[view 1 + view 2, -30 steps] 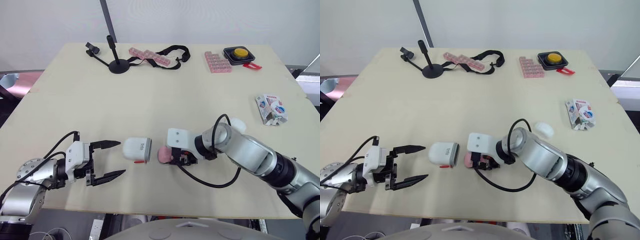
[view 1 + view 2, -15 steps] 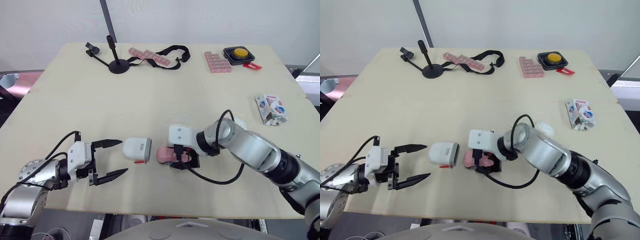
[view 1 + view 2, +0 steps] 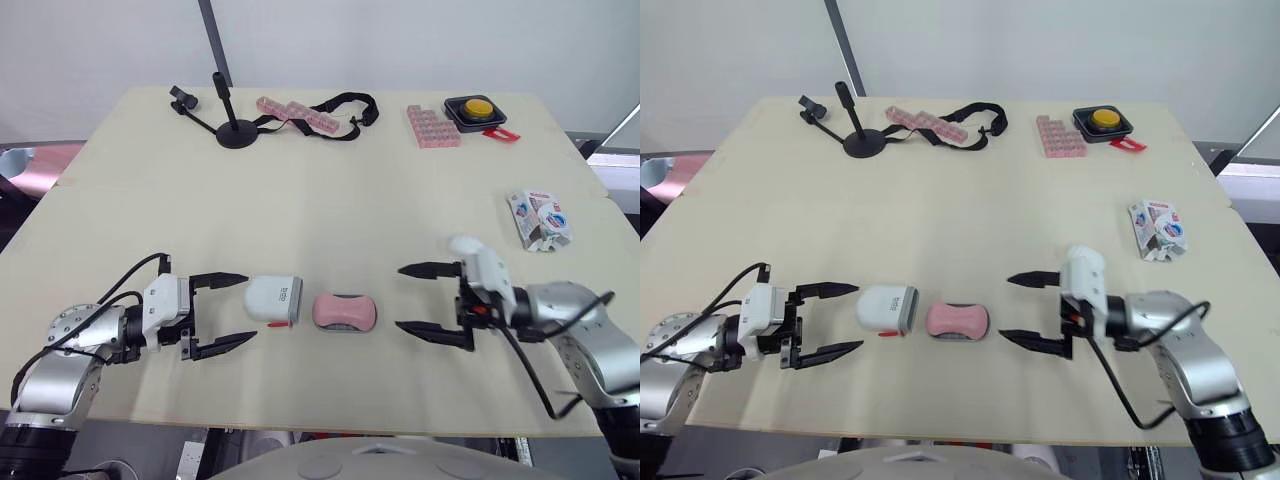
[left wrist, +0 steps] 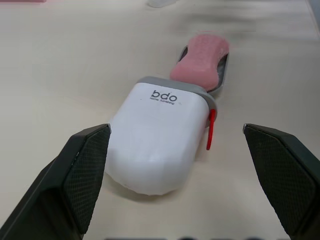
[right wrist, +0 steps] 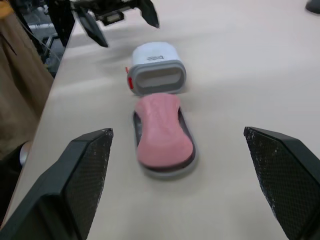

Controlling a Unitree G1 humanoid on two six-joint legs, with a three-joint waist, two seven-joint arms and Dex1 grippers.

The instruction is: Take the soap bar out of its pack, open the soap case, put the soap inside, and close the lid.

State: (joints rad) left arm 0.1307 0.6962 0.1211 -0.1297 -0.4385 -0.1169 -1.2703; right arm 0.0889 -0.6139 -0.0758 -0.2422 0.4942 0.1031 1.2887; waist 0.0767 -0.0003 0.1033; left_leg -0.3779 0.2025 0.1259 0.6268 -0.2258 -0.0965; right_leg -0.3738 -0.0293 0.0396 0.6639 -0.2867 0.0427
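Observation:
The pink soap bar (image 3: pixel 344 311) lies on the grey base of the soap case (image 5: pixel 167 168) near the table's front edge. Just to its left the white case lid (image 3: pixel 274 298) rests on its side, its open mouth (image 5: pixel 157 81) facing the soap and a small red tab (image 4: pixel 211 130) at its rim. My left gripper (image 3: pixel 232 312) stands open right beside the lid's closed end. To the right of the soap my right gripper (image 3: pixel 430 301) stands open, a short gap away and holding nothing. The torn soap pack (image 3: pixel 540 217) lies at the right edge.
Along the far side of the table stand a black mini tripod (image 3: pixel 228 119), a pink strip with a black strap (image 3: pixel 310 111), a pink block tray (image 3: pixel 432 125) and a yellow button box (image 3: pixel 478 108). Bare table spreads across the middle.
My right gripper let go of the soap, opened and drew back to the right, leaving the soap on the case base. My left gripper edged closer to the lid.

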